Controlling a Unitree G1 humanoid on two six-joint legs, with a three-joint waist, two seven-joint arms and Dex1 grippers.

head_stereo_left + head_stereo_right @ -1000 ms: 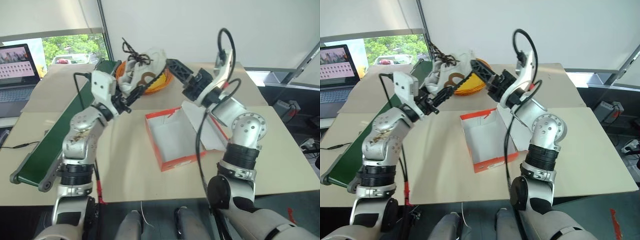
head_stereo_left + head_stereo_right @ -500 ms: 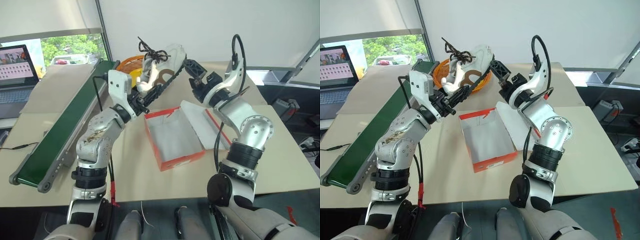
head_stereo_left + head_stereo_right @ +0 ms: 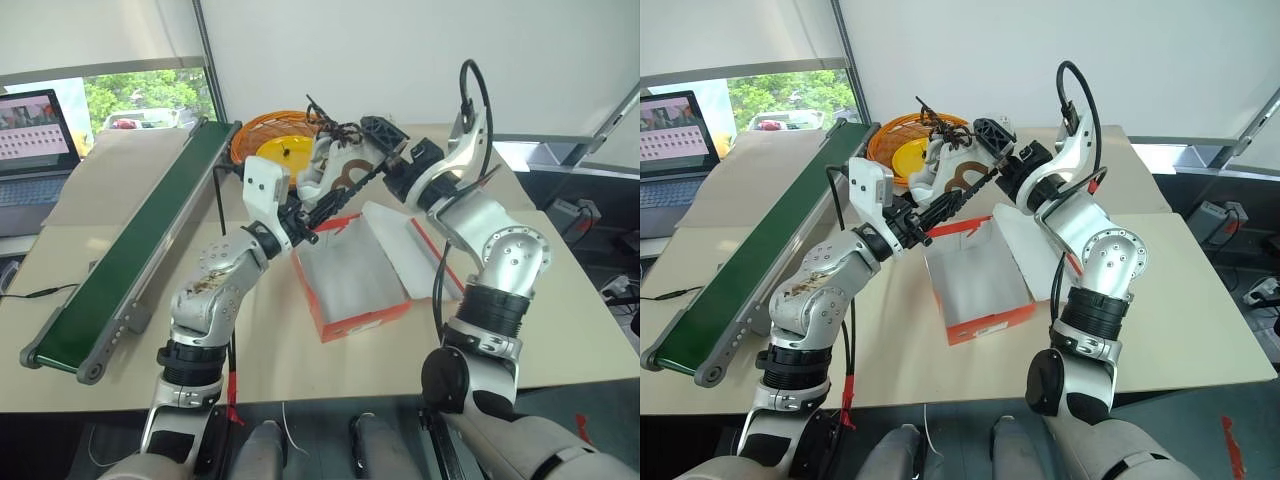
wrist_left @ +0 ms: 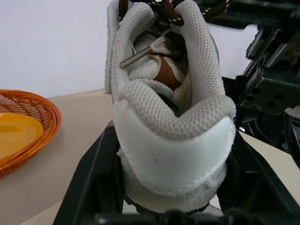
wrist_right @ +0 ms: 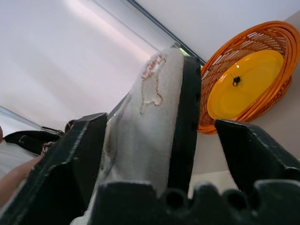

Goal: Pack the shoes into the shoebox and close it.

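The left gripper (image 3: 318,205) pinched the heel of the shoe (image 3: 335,172) between both fingers; in the left wrist view the shoe (image 4: 164,117) sat wedged between the two black fingers, heel toward the camera. The shoe hung in the air above the far end of the box (image 3: 350,275), laces up.

The right gripper (image 3: 378,140) stood at the toe end of the same shoe. In the right wrist view one finger (image 5: 79,154) lay against the shoe's side, while the other finger (image 5: 253,150) stood apart from the sole with a gap showing. The right jaws were therefore spread around the toe, not pressed on it.

The box lay open on the table (image 3: 560,300), white inside, with its lid (image 3: 425,250) folded out flat toward the right arm. No shoe lay in the box.

Behind the shoe stood an orange basket (image 3: 262,135) holding a yellow plate (image 3: 280,152). A green conveyor (image 3: 130,250) ran along the table on the left side. A laptop (image 3: 35,140) stood beyond it, well apart. Both arms met above the box's far edge.
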